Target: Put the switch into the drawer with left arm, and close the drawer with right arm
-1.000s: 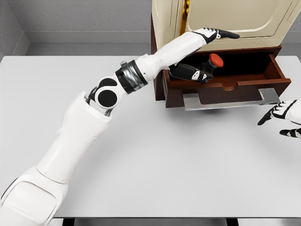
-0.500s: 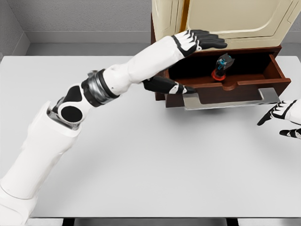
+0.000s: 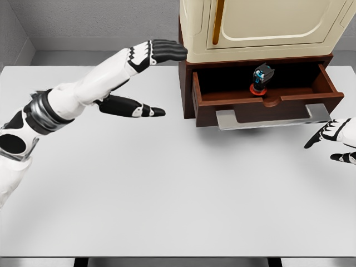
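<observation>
We see the switch (image 3: 261, 79) standing inside the open drawer (image 3: 267, 103), red base down on the drawer floor, dark body with a blue bit on top, sitting toward the middle and just behind the front panel. The drawer juts out of the brown cabinet (image 3: 187, 83) under the cream unit (image 3: 261, 28), its pale metal handle (image 3: 266, 118) hanging over the white table (image 3: 178, 189). Our left hand (image 3: 142, 78) hovers above the table to the left of the cabinet, fingers spread wide: the upper fingers (image 3: 167, 51) point at the cabinet's corner, the thumb (image 3: 133, 107) sticks out below, and nothing sits between them. It's clear of the drawer, touching nothing. Over at the right edge, our right hand (image 3: 336, 139) shows only in part, just beyond the handle's end, black-tipped fingers loosely parted and holding nothing, apart from the drawer front.
</observation>
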Action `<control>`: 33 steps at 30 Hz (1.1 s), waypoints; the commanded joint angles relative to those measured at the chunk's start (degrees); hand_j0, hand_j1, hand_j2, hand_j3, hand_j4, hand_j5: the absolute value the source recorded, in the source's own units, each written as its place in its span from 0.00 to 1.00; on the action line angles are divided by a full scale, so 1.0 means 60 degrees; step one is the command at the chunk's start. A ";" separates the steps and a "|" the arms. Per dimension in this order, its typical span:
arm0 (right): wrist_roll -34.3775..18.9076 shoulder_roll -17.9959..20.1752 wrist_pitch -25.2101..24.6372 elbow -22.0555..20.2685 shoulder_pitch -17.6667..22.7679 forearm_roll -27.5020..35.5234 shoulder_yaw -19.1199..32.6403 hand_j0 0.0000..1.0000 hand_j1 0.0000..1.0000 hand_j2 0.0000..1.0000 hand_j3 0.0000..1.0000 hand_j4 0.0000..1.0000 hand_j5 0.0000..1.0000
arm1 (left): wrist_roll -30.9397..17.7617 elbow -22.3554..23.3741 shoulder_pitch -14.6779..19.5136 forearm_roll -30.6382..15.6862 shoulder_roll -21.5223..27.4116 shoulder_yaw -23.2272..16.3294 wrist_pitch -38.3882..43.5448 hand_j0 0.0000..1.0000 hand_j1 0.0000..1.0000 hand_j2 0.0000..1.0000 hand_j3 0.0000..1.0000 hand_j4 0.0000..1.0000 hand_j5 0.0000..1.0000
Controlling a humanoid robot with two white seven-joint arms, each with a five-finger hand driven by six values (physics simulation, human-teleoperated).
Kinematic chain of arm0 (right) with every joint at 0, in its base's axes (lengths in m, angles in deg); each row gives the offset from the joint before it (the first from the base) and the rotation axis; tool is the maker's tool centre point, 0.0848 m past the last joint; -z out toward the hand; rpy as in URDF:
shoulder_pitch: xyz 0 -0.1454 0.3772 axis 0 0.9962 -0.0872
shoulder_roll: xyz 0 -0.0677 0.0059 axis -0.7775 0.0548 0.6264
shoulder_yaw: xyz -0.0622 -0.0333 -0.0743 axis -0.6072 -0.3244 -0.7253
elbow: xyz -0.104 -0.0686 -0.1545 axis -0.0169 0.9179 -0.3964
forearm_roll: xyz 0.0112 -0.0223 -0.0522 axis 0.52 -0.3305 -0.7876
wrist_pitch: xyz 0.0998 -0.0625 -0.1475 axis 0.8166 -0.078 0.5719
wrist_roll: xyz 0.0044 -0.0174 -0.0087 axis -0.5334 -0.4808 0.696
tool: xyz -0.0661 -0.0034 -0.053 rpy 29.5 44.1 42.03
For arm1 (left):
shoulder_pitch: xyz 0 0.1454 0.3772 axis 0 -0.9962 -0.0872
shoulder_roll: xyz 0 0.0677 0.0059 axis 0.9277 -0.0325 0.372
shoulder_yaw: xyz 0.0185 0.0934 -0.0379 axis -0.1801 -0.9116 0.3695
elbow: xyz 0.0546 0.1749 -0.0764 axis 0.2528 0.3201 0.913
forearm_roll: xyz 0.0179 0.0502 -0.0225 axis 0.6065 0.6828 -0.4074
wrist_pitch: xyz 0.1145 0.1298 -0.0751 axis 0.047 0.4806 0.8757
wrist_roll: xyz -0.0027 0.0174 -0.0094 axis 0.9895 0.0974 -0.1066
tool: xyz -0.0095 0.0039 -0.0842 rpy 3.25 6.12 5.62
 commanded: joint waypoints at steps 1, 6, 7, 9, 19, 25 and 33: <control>0.0003 0.0012 -0.0028 -0.0002 0.0000 0.0063 -0.0002 0.69 0.69 0.69 0.69 0.69 0.69 | -0.0901 -0.0007 0.0015 -0.0782 -0.0552 -0.0969 0.0638 0.95 0.95 0.95 0.95 0.95 0.95; 0.0003 0.0012 -0.0028 -0.0002 0.0000 0.0063 -0.0002 0.69 0.69 0.69 0.69 0.69 0.69 | -0.2223 0.0008 0.1244 -0.4809 -0.1680 -0.1291 0.6540 0.95 0.95 0.95 0.95 0.95 0.95; 0.0003 0.0012 -0.0028 -0.0002 0.0000 0.0063 -0.0017 0.69 0.69 0.69 0.69 0.69 0.69 | -0.2223 0.0008 0.1596 -0.5205 -0.1957 -0.1262 0.7448 0.95 0.95 0.95 0.95 0.95 0.95; 0.0003 0.0012 -0.0028 -0.0002 0.0000 0.0063 -0.0017 0.69 0.69 0.69 0.69 0.69 0.69 | -0.2223 0.0037 0.1684 -0.5674 -0.2178 -0.1233 0.8607 0.95 0.95 0.95 0.95 0.95 0.95; 0.0003 0.0012 -0.0028 -0.0002 0.0000 0.0033 0.0042 0.69 0.69 0.69 0.69 0.69 0.69 | -0.2223 0.1457 0.2402 -0.6525 -0.2793 -0.1189 1.0278 0.95 0.95 0.95 0.95 0.95 0.95; 0.0003 0.0012 -0.0028 -0.0002 0.0000 0.0048 0.0042 0.69 0.69 0.69 0.69 0.69 0.69 | -0.2223 0.2117 0.2710 -0.5294 -0.3409 -0.1233 1.0234 0.95 0.95 0.95 0.95 0.95 0.95; 0.0003 0.0012 -0.0028 -0.0002 0.0015 0.0048 0.0013 0.69 0.69 0.69 0.69 0.69 0.69 | -0.2223 0.2585 0.2856 -0.4518 -0.3980 -0.1291 1.0146 0.96 0.96 0.96 0.96 0.96 0.96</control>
